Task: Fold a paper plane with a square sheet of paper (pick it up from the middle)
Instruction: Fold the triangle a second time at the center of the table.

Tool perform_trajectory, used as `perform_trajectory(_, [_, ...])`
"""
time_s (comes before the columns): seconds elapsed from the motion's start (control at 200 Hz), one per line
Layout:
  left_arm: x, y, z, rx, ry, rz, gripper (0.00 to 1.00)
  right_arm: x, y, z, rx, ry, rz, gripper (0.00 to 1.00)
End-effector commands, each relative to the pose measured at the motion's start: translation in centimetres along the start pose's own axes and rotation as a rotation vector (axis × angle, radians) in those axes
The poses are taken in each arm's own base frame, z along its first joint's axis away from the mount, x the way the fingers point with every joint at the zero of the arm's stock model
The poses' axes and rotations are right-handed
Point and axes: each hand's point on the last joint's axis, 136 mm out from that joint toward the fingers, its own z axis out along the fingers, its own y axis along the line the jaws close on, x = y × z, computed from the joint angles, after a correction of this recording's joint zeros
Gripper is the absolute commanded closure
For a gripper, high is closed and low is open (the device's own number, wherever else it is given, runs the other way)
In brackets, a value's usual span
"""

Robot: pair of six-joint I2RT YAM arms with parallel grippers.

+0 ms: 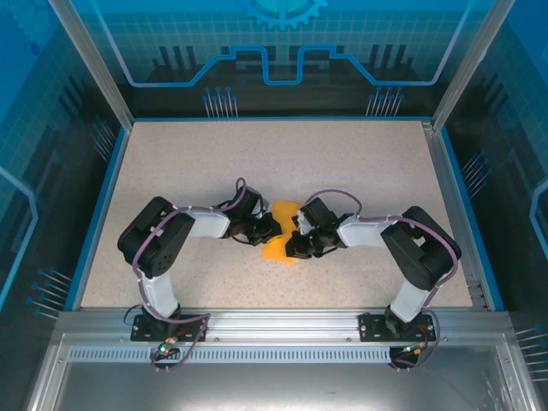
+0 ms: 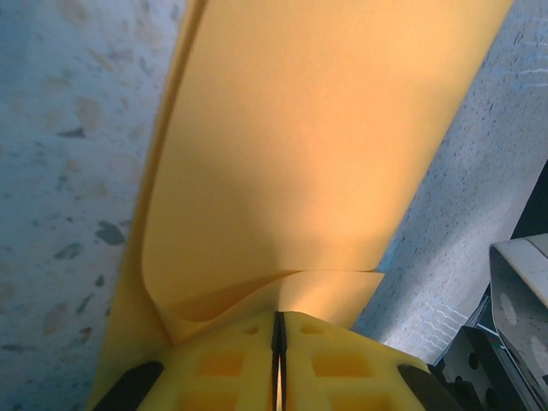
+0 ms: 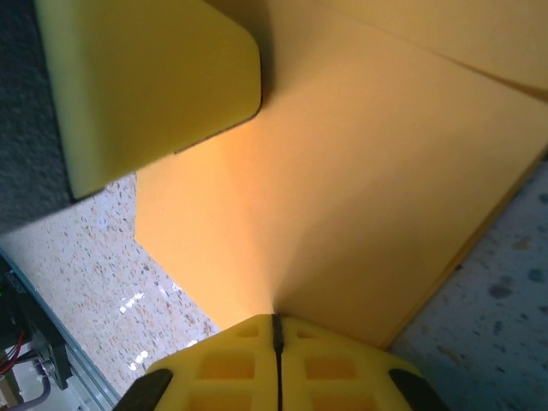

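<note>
The orange-yellow square sheet of paper [image 1: 282, 233], partly folded, lies at the middle of the table between my two grippers. My left gripper [image 1: 271, 229] slides over it from the left. In the left wrist view the paper [image 2: 291, 154] rises from the seam of the left gripper [image 2: 279, 318], whose yellow jaws are slightly apart against a folded layer. My right gripper [image 1: 297, 241] grips it from the right. In the right wrist view the paper [image 3: 360, 171] fans out from the shut right gripper [image 3: 276, 320]. One yellow finger of the left gripper [image 3: 154, 86] lies against the sheet at the upper left.
The speckled beige table [image 1: 274, 154] has a blue rim [image 1: 96, 210] and see-through walls around it. An aluminium rail [image 1: 274, 321] runs along the near edge by the arm bases. Grey parts of the right arm [image 2: 514, 291] are close to the paper's right side.
</note>
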Motion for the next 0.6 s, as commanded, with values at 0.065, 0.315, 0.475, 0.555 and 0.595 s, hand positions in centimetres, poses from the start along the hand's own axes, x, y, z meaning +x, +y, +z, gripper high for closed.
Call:
perform_trajectory(0.065, [-2.4, 2.3, -0.7, -0.102, -0.049, -0.031, 0.88, 3.1, -4.6, 0.5, 0.186, 0.084, 0.048, 0.94])
perform_trajectory(0.315, [-3.9, 3.3, -1.5, -0.146, -0.078, -0.067, 0.88, 3.1, -4.4, 0.3, 0.183, 0.081, 0.045, 0.94])
perform_trajectory(0.475, [-5.0, 3.3, -2.1, -0.163, -0.089, -0.076, 0.87, 3.1, -4.4, 0.2, 0.181, 0.081, 0.044, 0.93])
perform_trajectory(0.555, [-5.5, 2.8, -2.6, -0.164, -0.094, -0.068, 0.87, 3.1, -4.3, 0.2, 0.176, 0.08, 0.042, 0.93])
perform_trajectory(0.595, [-5.8, 2.5, -2.9, -0.165, -0.101, -0.063, 0.87, 3.1, -4.2, 0.2, 0.176, 0.081, 0.042, 0.93])
